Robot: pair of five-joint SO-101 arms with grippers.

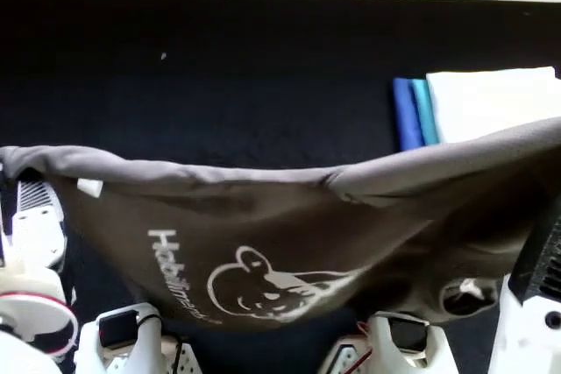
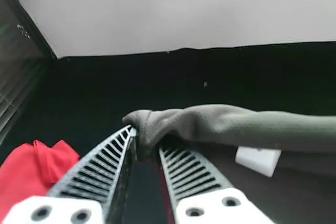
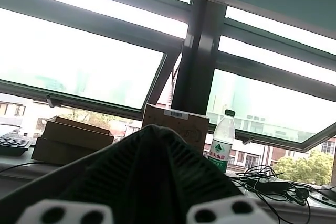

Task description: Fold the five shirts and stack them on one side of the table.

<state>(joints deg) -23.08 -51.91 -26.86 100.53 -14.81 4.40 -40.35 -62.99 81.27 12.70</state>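
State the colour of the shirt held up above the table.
Dark grey-brown shirt, with a white print; the high view shows it best.

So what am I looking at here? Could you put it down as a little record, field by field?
held up: grey shirt, stretched wide above the table, bear print showing
left gripper: shut on one corner of the grey shirt
folded pile: blue, teal and white, at one side of the table
waiting: red shirt, crumpled, near the left gripper
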